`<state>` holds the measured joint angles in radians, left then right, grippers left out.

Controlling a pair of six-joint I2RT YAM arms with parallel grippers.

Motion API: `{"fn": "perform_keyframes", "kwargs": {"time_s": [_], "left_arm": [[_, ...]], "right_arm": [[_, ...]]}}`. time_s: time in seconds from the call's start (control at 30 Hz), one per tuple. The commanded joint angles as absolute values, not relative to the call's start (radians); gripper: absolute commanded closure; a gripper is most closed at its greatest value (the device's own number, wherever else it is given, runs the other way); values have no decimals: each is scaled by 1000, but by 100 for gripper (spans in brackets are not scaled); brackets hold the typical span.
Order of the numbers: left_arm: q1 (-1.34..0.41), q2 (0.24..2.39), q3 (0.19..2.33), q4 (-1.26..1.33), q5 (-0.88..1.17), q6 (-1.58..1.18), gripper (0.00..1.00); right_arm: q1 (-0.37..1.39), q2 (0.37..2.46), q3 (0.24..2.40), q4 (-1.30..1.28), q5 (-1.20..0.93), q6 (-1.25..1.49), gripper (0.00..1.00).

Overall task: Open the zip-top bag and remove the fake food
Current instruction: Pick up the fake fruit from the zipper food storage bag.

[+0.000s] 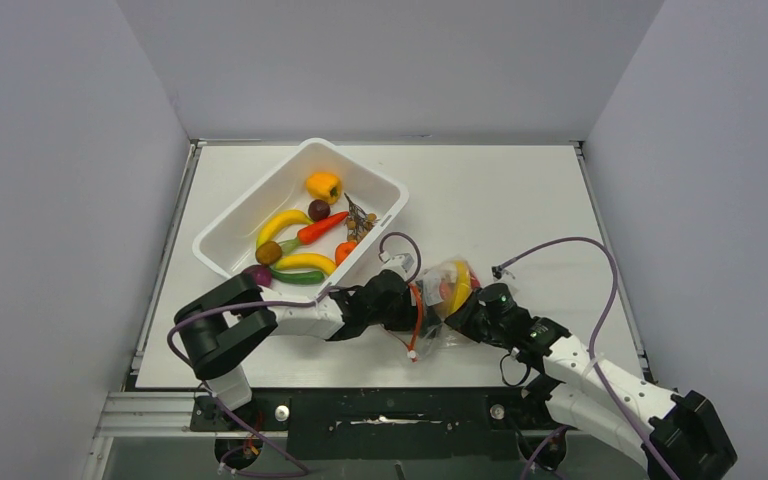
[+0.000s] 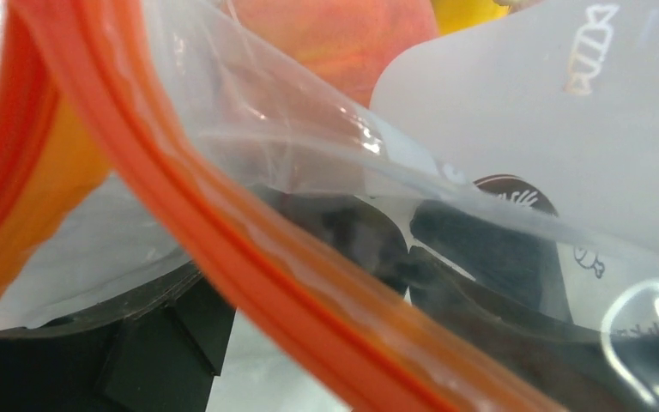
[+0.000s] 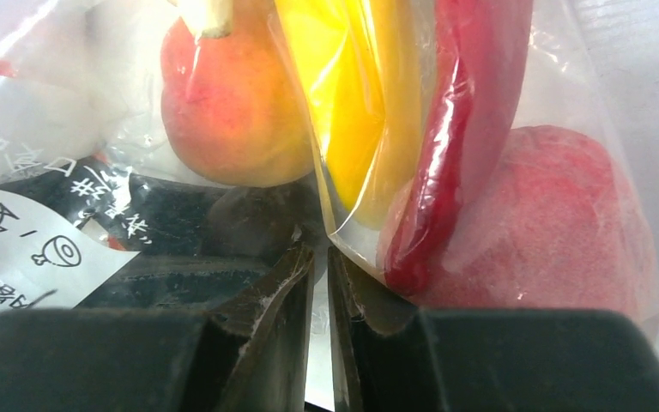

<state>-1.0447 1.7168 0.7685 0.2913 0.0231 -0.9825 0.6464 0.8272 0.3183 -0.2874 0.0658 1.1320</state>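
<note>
Your left hand (image 1: pixel 412 303) and right hand (image 1: pixel 468 308) meet at the zip-top bag (image 1: pixel 448 288), apparently touching it, near the white tub (image 1: pixel 250 195) holding fake food (image 1: pixel 282 225).

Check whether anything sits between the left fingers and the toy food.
Yes. The clear film of the bag and its orange zip strip cross just ahead of the left fingers, and the peach lies behind that film. Whether the mouth is open enough to pass through, I cannot tell.
</note>
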Motion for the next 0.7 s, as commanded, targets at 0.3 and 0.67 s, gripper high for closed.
{"fn": "perform_keyframes", "kwargs": {"time_s": [0.3,0.67], "left_arm": [[-1055,1675,776,195,-48,-936,60],[-1055,1638,744,215,-75,-944,100]], "right_arm": [[639,846,328,-243,70,1097,85],[638,821,325,-256,88,1089,85]]}}
